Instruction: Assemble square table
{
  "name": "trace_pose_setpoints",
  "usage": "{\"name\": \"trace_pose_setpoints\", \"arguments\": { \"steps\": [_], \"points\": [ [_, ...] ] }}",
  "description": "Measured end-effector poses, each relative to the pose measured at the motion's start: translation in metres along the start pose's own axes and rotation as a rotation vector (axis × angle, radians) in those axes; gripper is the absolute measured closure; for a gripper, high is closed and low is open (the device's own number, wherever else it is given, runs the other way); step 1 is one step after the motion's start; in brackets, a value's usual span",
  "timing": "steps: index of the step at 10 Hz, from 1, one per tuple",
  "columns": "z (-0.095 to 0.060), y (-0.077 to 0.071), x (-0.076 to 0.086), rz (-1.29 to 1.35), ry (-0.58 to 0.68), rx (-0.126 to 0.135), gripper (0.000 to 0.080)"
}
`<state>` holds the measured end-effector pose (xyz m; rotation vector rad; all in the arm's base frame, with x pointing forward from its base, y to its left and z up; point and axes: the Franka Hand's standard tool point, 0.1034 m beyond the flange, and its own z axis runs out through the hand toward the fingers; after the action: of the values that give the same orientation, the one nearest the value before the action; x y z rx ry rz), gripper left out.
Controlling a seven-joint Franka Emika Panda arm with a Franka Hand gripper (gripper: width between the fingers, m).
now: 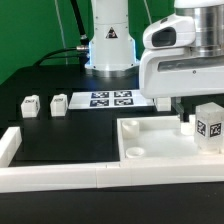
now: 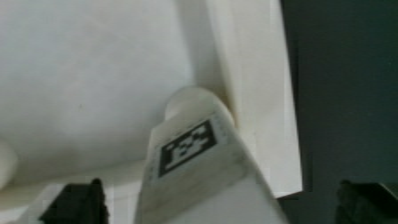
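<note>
Franka arm's gripper (image 2: pixel 217 204) hangs released over the square tabletop (image 1: pixel 160 142), its dark fingertips (image 2: pixel 75 203) spread wide on either side of a tagged white leg (image 2: pixel 192 148) and clear of it. The leg stands upright inside the tabletop, at the corner toward the exterior view's right, close against the raised rim. Whether it is fully seated in the corner socket cannot be told from either view. A second leg (image 1: pixel 58 102) and a third leg (image 1: pixel 30 104) rest on the black desk (image 1: pixel 70 130), well apart from the tabletop toward the exterior view's left. The marker board (image 1: pixel 112 98) lies beyond the tabletop. The white border bars (image 1: pixel 60 178) run just beside the tabletop's near edge.
</note>
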<state>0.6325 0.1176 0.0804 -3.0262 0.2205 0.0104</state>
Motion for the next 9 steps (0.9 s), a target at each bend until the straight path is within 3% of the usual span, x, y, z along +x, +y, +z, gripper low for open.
{"name": "trace_pose_setpoints", "arguments": {
  "steps": [1,4,6,9],
  "points": [
    [-0.0017,-0.0002,0.0030,-0.194,0.012,-0.003,0.0151],
    [-0.0013,-0.0014,0.0033,-0.198,0.016,0.002,0.0162],
    [-0.0012,-0.0019,0.0031,-0.052,0.015,0.007,0.0507],
    [-0.0005,0.0022,0.0039,0.148,0.014,0.008,0.0505]
  ]
}}
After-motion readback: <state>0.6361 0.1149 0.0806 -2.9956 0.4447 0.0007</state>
